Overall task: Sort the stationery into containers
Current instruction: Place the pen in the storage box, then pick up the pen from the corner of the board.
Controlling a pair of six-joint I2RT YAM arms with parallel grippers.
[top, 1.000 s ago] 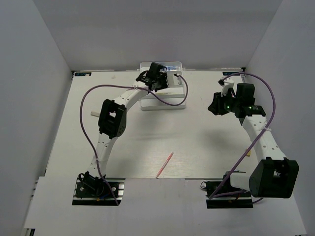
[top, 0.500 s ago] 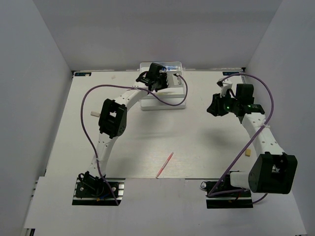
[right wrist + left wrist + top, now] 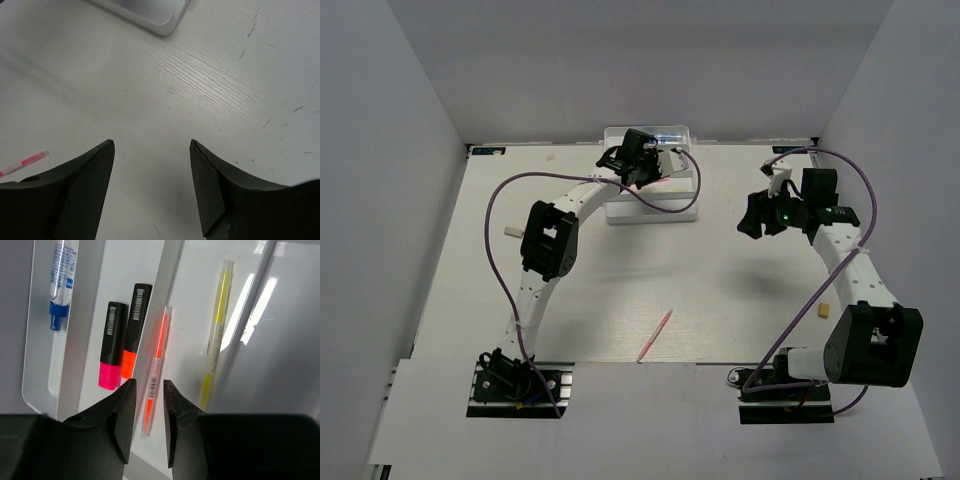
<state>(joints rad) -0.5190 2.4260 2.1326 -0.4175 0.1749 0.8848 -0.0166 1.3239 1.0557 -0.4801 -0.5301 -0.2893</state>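
The white tray (image 3: 652,211) stands at the back middle of the table; its rim also shows in the left wrist view (image 3: 39,315). In its rows lie the clear blue-capped bottle (image 3: 63,277), the pink-and-black marker (image 3: 111,347), the orange-and-black marker (image 3: 134,330), a pink-orange stick (image 3: 159,347) and the thin pale pen (image 3: 216,330). My left gripper (image 3: 149,385) hovers over the tray (image 3: 650,168), its jaws slightly apart, astride the lying stick without touching it. A second pink-orange stick (image 3: 655,335) lies on the table near the front, also in the right wrist view (image 3: 25,160). My right gripper (image 3: 151,145) is open and empty above bare table (image 3: 752,222).
The tan eraser block (image 3: 825,310) lies at the right beside the right arm. A small white object (image 3: 507,231) lies at the left. A tray corner (image 3: 150,15) shows at the top of the right wrist view. White walls enclose the table.
The right arm's elbow has swung back, uncovering more of the eraser block, and its gripper has opened wider. A pink stick now shows in the tray by the left gripper.
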